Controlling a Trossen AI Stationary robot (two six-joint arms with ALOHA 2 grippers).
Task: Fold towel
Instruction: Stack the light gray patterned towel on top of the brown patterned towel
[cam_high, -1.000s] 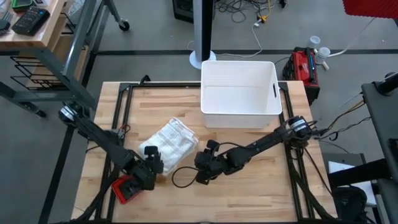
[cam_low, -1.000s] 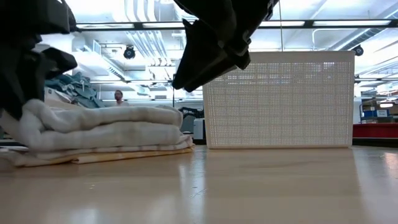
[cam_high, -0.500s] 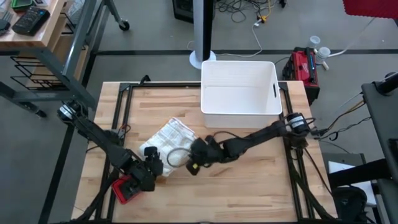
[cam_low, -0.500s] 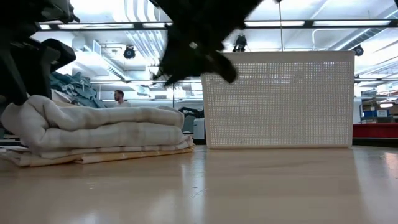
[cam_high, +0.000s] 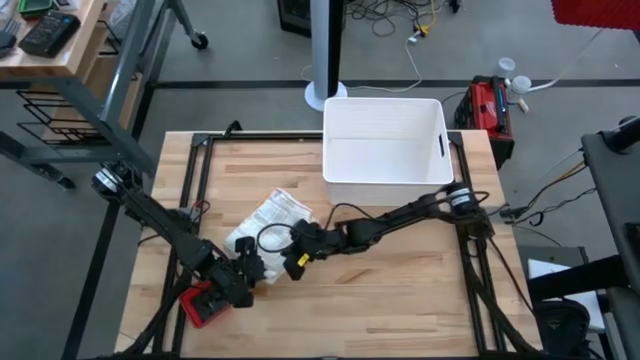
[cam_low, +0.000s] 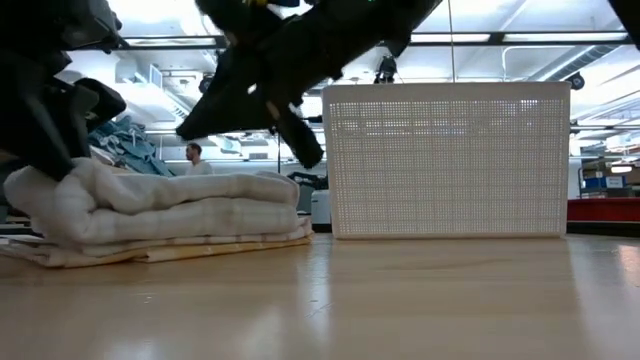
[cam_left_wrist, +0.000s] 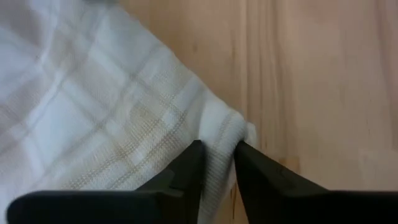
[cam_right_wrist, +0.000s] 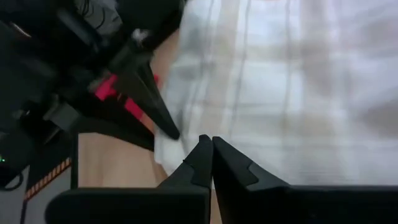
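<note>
White towel: In the high view the folded towel (cam_high: 272, 222) lies on the wooden table (cam_high: 400, 300), near the left front part, to the left of the white bin (cam_high: 385, 140) and nearer the front.
High view, change: The right gripper (cam_high: 296, 262) has slid from the middle of the table over to the towel's near edge. The left gripper (cam_high: 247, 268) has stayed at the towel's corner.
Low view: The towel (cam_low: 160, 215) sits in thick soft layers. The bin (cam_low: 445, 160) stands behind it, to the right. A person (cam_low: 193, 157) is far off in the room.
Left wrist view: The left fingers (cam_left_wrist: 186, 171) pinch a small fold of the towel's corner (cam_left_wrist: 224, 134).
Right wrist view: The right fingers (cam_right_wrist: 202, 158) are pressed together with nothing between them, tips at the cloth.
What it means: One more fold looks close.
In the way: The two grippers are very near each other and could bump. A red thing (cam_high: 205, 303) lies just beside the left gripper.
</note>
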